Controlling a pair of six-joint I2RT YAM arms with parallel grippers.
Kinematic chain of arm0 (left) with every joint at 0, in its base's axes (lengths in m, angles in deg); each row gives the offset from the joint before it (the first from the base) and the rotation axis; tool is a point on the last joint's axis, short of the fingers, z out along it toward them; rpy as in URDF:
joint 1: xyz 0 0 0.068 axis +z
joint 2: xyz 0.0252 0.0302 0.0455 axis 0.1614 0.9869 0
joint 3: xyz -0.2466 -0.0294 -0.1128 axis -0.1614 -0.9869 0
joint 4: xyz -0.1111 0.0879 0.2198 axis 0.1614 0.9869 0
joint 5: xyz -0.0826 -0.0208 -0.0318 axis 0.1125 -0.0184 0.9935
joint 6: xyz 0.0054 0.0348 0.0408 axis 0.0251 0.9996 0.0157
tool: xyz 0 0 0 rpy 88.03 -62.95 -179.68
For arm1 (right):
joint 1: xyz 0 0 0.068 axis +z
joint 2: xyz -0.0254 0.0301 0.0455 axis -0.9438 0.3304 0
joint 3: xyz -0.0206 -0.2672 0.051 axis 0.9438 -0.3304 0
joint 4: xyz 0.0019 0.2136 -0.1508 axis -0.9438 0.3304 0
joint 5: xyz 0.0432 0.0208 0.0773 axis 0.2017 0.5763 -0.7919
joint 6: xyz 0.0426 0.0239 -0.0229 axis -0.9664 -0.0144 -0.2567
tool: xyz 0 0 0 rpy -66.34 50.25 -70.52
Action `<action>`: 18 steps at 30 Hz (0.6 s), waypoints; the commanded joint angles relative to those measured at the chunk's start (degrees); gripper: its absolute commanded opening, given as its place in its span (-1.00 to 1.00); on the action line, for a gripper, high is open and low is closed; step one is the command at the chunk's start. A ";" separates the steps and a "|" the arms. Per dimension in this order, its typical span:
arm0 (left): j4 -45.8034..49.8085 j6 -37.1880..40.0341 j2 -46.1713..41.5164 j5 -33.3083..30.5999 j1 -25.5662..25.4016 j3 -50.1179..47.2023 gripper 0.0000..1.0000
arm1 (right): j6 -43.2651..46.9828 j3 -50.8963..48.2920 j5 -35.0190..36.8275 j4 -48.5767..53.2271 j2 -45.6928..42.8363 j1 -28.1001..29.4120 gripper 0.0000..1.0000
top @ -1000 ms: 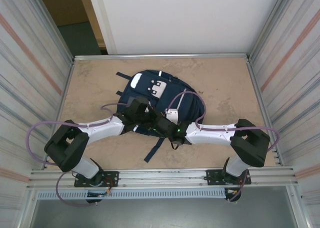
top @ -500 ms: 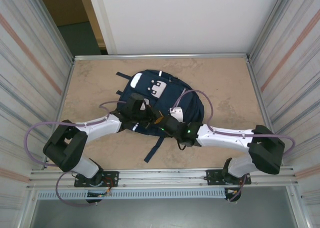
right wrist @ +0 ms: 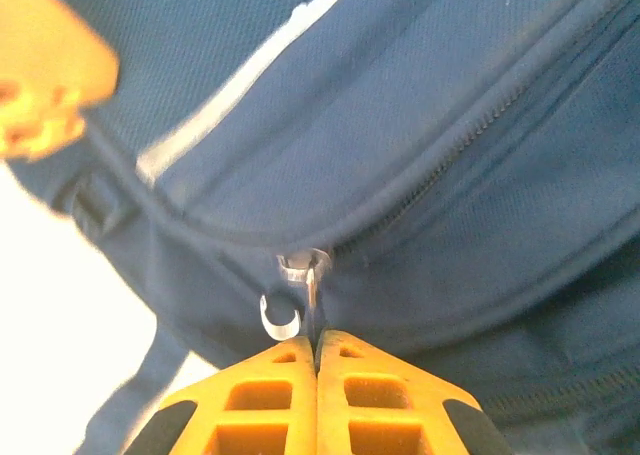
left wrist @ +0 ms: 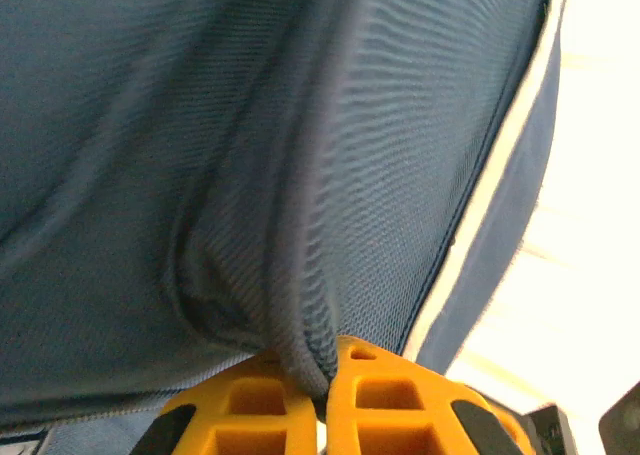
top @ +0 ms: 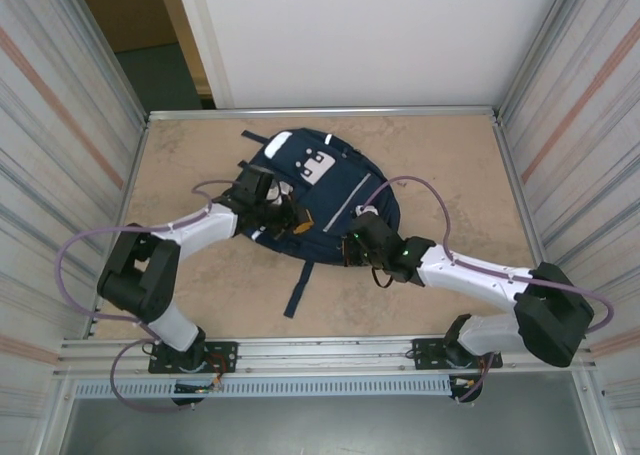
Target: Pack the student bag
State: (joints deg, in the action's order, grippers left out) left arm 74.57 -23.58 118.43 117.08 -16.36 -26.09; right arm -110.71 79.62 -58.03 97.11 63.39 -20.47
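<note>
Beige table (top: 450,175), ribbed metal walls (top: 60,125), white back panel (top: 380,35)

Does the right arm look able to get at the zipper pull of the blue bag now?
Likely yes: the jaws of the right arm are shut on the zipper pull of the student bag.

The student bag (top: 335,185) has slid toward the far edge and swung round (it looks flatter too). The left gripper (top: 298,220) has gone with it, up and leftward, its arm reaching farther. The right gripper (top: 352,247), pinching the zip pull (right wrist: 300,275), has drawn away rightward, so the two now sit apart.
</note>
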 commanded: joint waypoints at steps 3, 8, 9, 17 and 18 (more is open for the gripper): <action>5.17 7.42 0.23 -2.58 5.04 3.16 -0.85 | 3.39 4.45 -14.70 -0.70 7.41 1.34 -1.00; 4.79 4.55 -5.19 -3.49 4.09 -1.78 -0.17 | 4.31 7.65 -12.74 0.08 9.99 2.56 -1.00; 4.67 3.89 -6.91 -4.79 3.23 -3.32 -0.11 | 4.69 7.35 -13.03 -0.31 9.65 2.21 -1.00; 0.32 -2.07 -10.58 -14.49 -3.63 -7.33 0.08 | 6.55 6.23 -14.37 0.11 6.20 -3.47 -0.22; -0.49 -2.64 -9.80 -15.81 -4.40 -6.99 0.09 | 6.71 6.46 -14.16 0.06 5.96 -3.83 -0.18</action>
State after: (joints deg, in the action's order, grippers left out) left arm 77.12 -23.41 108.35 106.46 -19.79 -33.10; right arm -105.07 85.63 -71.27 96.70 71.52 -23.03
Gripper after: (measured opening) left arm 0.541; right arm 0.398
